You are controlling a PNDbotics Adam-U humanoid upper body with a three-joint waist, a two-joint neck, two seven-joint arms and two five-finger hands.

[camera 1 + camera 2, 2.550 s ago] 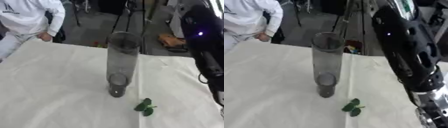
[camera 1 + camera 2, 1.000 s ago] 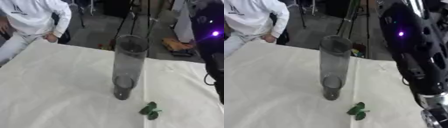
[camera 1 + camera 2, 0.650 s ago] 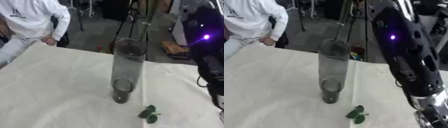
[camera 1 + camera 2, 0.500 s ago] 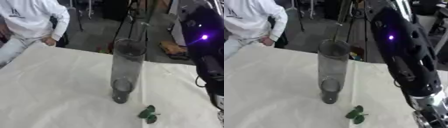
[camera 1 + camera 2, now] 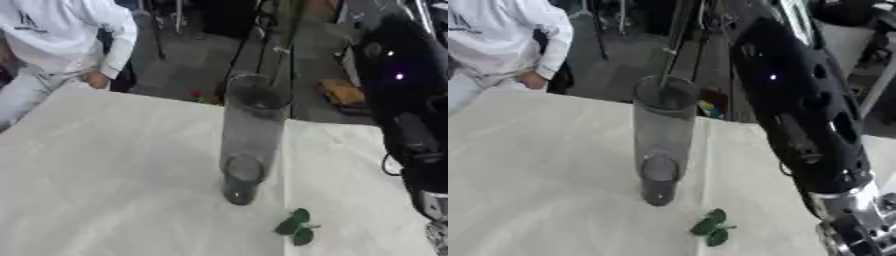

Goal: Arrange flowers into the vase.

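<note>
A tall clear glass vase (image 5: 249,137) stands upright in the middle of the white-clothed table (image 5: 105,165). A thin green stem (image 5: 672,47) slants down from the top edge, and its lower end reaches the vase's mouth. What holds the stem is out of the picture above. A small sprig of green leaves (image 5: 295,227) lies on the cloth, just right of the vase's base and nearer to me. My black right arm (image 5: 798,105) rises along the right side and leaves the view at the top. Neither of my hands shows.
The table's far edge runs just behind the vase. Beyond it are dark stand legs (image 5: 249,35) and something red and green (image 5: 199,96) low on the floor. A silver joint of my right arm (image 5: 855,227) hangs over the table's right front corner.
The stem's end is still at the vase's mouth. The camera has shifted a little. The vase and the leaf sprig have stayed in place.
</note>
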